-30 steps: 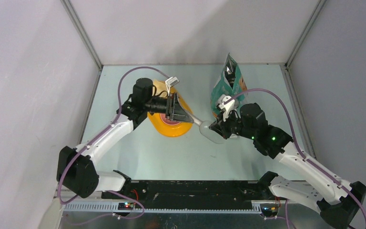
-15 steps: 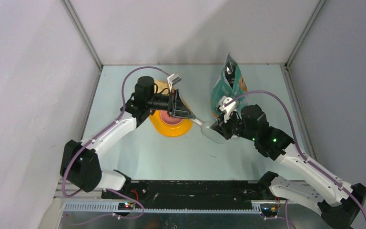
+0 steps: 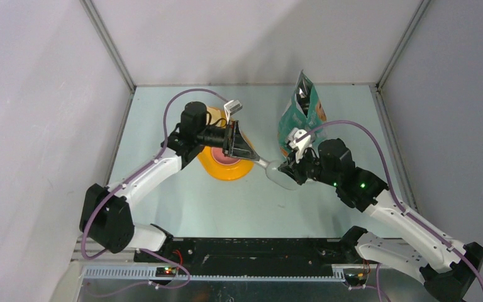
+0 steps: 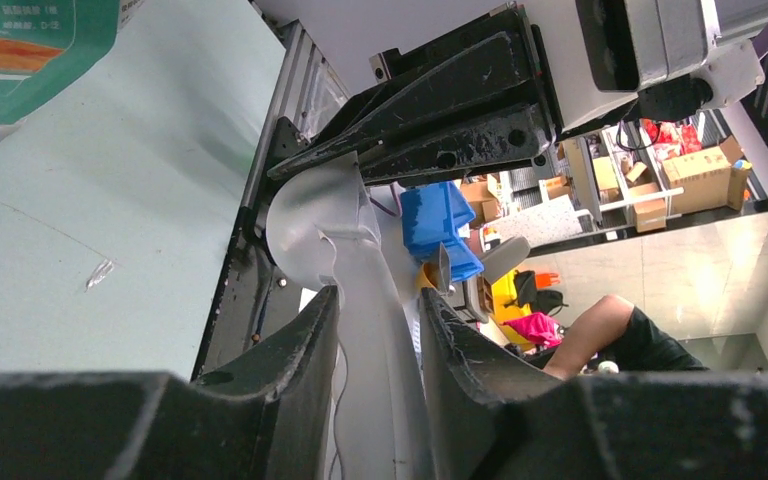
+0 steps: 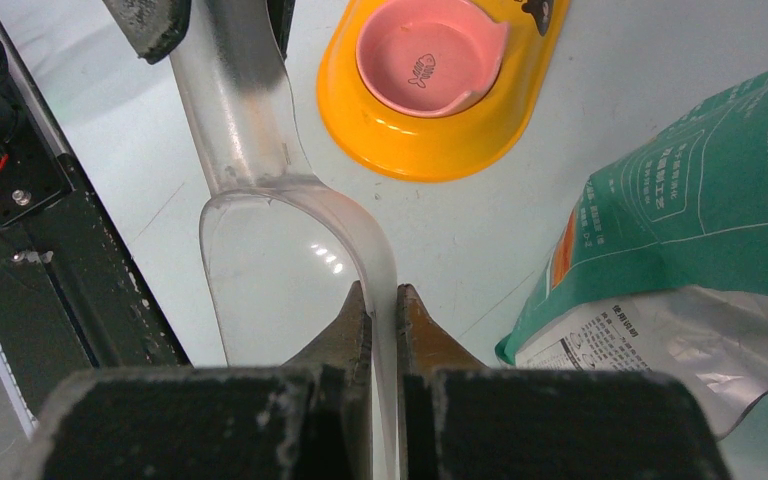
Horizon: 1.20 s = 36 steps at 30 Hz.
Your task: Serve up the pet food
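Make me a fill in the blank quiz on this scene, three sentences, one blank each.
1. The clear scoop is held by ____ grippers at once.
2. The right gripper pinches the scoop's rim; the left gripper clamps the scoop's ____.
3. The pink bowl in the yellow feeder bears a drawing of a ____.
Missing words: both; handle; fish.

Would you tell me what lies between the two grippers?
The clear scoop, seen in the top view: left gripper holds its handle, right gripper its bowl wall.
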Motion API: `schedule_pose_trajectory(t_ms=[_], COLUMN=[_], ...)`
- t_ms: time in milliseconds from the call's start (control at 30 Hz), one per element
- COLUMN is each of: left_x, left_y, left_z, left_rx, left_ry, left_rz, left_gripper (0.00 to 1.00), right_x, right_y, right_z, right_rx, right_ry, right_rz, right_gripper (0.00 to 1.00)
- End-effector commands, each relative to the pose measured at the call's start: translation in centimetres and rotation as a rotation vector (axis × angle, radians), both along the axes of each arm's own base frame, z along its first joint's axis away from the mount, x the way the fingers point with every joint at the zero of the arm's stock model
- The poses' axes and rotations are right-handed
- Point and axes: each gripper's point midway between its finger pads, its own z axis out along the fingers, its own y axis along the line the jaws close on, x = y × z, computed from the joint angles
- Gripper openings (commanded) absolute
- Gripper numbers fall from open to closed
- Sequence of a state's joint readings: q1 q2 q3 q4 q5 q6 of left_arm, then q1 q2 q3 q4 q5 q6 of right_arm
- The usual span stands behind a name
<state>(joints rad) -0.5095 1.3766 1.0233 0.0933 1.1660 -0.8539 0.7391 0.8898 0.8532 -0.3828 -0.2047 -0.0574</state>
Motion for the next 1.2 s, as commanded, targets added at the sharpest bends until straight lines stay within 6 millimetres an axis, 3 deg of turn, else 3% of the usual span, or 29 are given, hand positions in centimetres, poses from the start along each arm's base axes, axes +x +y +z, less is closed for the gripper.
schedule_pose_trajectory(t_ms=[0, 67, 200, 267, 300, 333, 367, 400, 433, 467, 500, 667, 733, 767, 800, 833, 900, 1033, 1167], left_x=[-1.3, -1.4, -1.5, -1.4, -1.4, -1.2, -1.4, -1.4, -1.3, -1.2, -1.1, 0.1, 0.4, 0.6, 0.6, 0.7, 0.8, 0.5, 0.1], left_y=[-0.5, -0.5, -0.4, -0.4, -0.3, -0.2, 0.1, 0.7, 1.0, 1.6, 2.0, 3.5, 3.9, 4.1, 4.6, 4.8, 5.5, 6.3, 7.0], left_z=[1.5, 1.5, 1.5, 1.6, 1.3, 1.7, 1.2, 1.2, 1.0, 0.8, 0.7, 1.0, 1.8, 2.9, 2.5, 3.4, 3.4, 3.4, 3.8], left_rx=[-0.034, -0.034, -0.041, -0.042, -0.032, -0.033, -0.011, 0.011, 0.017, 0.035, 0.046, 0.100, 0.121, 0.123, 0.164, 0.170, 0.219, 0.240, 0.252], left_ry=[-0.056, -0.056, -0.075, -0.095, -0.101, -0.119, -0.117, -0.101, -0.141, -0.166, -0.178, -0.310, -0.376, -0.425, -0.460, -0.504, -0.573, -0.633, -0.661], left_rz=[-0.082, -0.088, -0.090, -0.082, -0.080, -0.077, -0.078, -0.071, -0.070, -0.059, -0.052, 0.004, 0.017, 0.021, 0.022, 0.028, 0.038, 0.066, 0.113], left_gripper=[0.36, 0.33, 0.09, 0.01, 0.01, 0.00, 0.00, 0.00, 0.00, 0.00, 0.00, 0.00, 0.00, 0.00, 0.00, 0.00, 0.00, 0.00, 0.00], right_x=[0.7, 0.8, 0.6, 0.3, -0.9, -1.4, -4.2, -4.0, -5.3, -4.9, -4.9, 1.2, 4.9, 7.4, 9.4, 10.9, 13.3, 15.9, 17.2], right_y=[0.1, -0.1, -0.1, 0.0, 0.2, 0.2, 0.1, -0.3, -1.5, -1.8, -3.0, -4.7, -5.9, -7.3, -8.9, -9.3, -10.1, -10.4, -11.3], right_z=[1.2, 1.1, 0.8, 1.0, 0.7, 2.2, 1.8, 4.5, 4.1, 6.4, 6.7, 14.7, 17.3, 17.7, 17.9, 18.0, 17.7, 17.2, 15.3], right_rx=[0.028, 0.025, 0.024, 0.024, 0.023, 0.028, 0.007, -0.001, -0.031, -0.025, -0.019, 0.213, 0.270, 0.266, 0.251, 0.253, 0.243, 0.254, 0.211], right_ry=[-0.049, -0.046, -0.043, -0.042, -0.005, -0.015, 0.075, 0.026, 0.114, 0.089, 0.151, 0.185, 0.123, 0.105, 0.070, 0.076, 0.085, 0.116, 0.173], right_rz=[-0.015, -0.021, -0.010, 0.014, 0.068, 0.115, 0.241, 0.281, 0.303, 0.310, 0.279, 0.018, -0.142, -0.289, -0.419, -0.474, -0.562, -0.649, -0.741], right_gripper=[0.00, 0.00, 0.00, 0.03, 0.10, 0.27, 0.35, 0.45, 0.53, 0.56, 0.59, 0.62, 0.61, 0.60, 0.60, 0.60, 0.61, 0.62, 0.57])
